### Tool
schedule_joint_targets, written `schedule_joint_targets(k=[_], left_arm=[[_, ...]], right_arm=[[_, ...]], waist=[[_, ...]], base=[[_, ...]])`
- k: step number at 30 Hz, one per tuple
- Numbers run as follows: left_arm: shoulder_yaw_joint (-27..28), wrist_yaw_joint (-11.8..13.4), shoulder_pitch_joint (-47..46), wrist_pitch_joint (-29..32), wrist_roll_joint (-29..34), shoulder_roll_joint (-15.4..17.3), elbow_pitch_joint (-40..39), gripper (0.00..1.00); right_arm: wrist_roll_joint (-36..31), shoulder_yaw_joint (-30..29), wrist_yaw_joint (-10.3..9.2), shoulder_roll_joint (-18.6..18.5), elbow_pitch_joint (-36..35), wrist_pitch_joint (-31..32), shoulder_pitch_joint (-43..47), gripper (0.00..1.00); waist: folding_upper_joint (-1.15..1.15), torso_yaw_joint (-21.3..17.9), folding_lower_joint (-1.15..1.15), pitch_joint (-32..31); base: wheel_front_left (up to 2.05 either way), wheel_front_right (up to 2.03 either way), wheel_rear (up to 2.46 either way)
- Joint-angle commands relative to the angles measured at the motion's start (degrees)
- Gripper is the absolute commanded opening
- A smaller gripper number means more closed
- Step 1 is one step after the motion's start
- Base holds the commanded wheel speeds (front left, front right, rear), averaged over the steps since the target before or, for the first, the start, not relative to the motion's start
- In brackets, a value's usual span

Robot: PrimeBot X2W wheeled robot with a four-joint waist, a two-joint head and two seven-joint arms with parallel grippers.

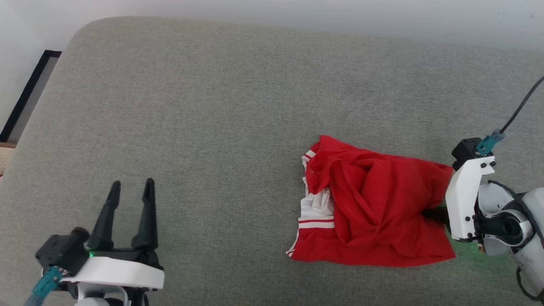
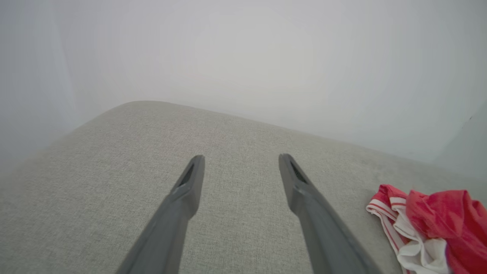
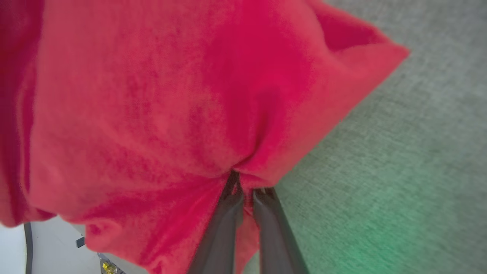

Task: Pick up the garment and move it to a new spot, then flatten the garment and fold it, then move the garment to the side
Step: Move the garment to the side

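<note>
A grey fabric cushion against a pale wall carries the crumpled red T-shirt on its right half. The right hand is clenched on a fold at the shirt's right edge. The left hand hovers released, fingers spread, well apart from the shirt.

The garment, a red T-shirt with white sleeves and red-and-white striped bands, is lying crumpled in a loose heap on the grey fabric surface, toward its right and near side. Its white sleeve and striped trim are showing along the left edge, while the red body is bunching in deep folds over the middle. Its right edge is being pinched between the closed fingers of the right gripper, the cloth puckering at that spot.
</note>
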Motion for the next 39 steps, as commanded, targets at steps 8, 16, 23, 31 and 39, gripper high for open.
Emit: schedule_joint_targets(k=[8, 16, 23, 31, 39], left_arm=[[2.6, -0.2, -2.5, -0.3, -2.9, -0.2, 0.7, 1.0], [-0.2, -0.2, -7.2, -0.3, -1.3, 1.4, -0.9, 1.0], [-3.9, -0.2, -12.1, -0.3, 0.2, 1.9, -1.7, 1.0], [-8.6, -0.2, -18.0, -0.3, 1.8, 3.2, -2.2, 1.0], [-14.4, -0.2, -23.8, -0.3, 2.9, 5.2, -2.3, 1.0]], right_arm=[[0.0, -0.8, -0.02, -0.7, -3.9, -2.9, 0.6, 0.0], [-3.0, -3.9, -0.03, -5.7, -9.2, -2.5, -3.6, 0.0], [-6.9, -7.3, -0.03, -8.9, -10.0, -4.2, -6.9, 0.0], [-12.8, -10.5, -0.03, -11.8, -7.8, -10.2, -10.9, 0.0], [-18.2, -12.0, -0.03, -12.9, -3.5, -16.5, -15.2, 0.0]], waist=[[0.0, -2.3, 0.0, -0.2], [0.0, -6.7, 0.0, 1.9], [0.0, -10.7, 0.0, 4.4], [0.0, -16.1, 0.0, 7.8], [0.0, -21.3, 0.0, 11.1]], base=[[0.0, 0.0, 0.0], [0.0, 0.0, 0.0], [0.0, 0.0, 0.0], [0.0, 0.0, 0.0], [0.0, 0.0, 0.0]])
